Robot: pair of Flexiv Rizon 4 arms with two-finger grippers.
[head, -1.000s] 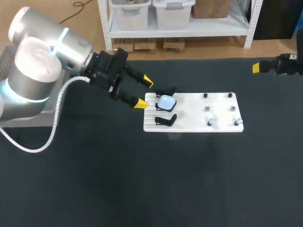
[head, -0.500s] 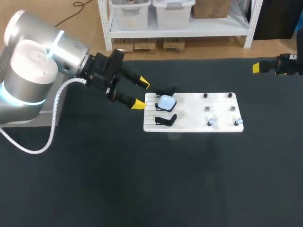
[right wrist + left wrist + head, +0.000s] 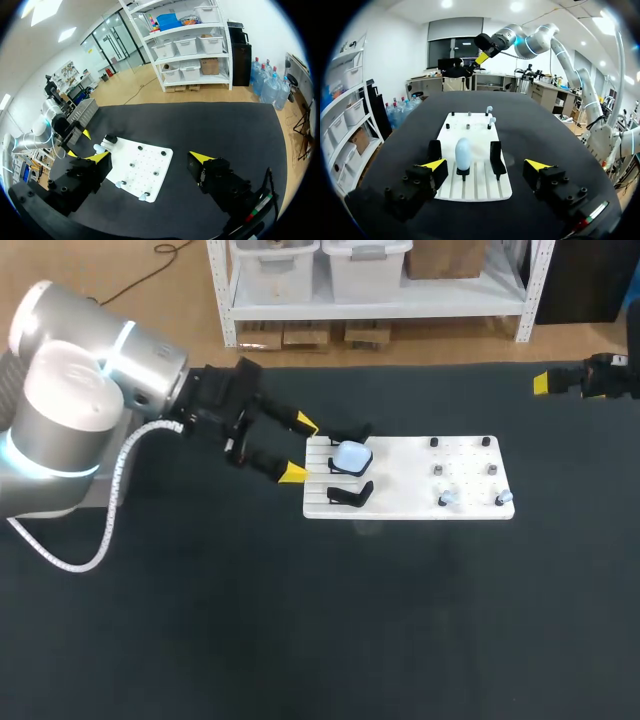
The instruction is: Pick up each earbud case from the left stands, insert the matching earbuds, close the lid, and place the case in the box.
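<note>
Left claw (image 3: 299, 448) released, fingers spread, just short of the white stand board (image 3: 410, 502). Pale-blue earbud case (image 3: 351, 455) stands upright on the middle stand, dead ahead between the finger lines. Right claw (image 3: 150, 157) released, well apart at the worktop's far corner, so the left arm is nearer.

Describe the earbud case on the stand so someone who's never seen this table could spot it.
Find the white board on the black table. At its end nearest the left gripper are three black stands in a row, and the earbud case sits on the middle one. It is the only pale, rounded thing there; the stands beside it are empty.
</note>
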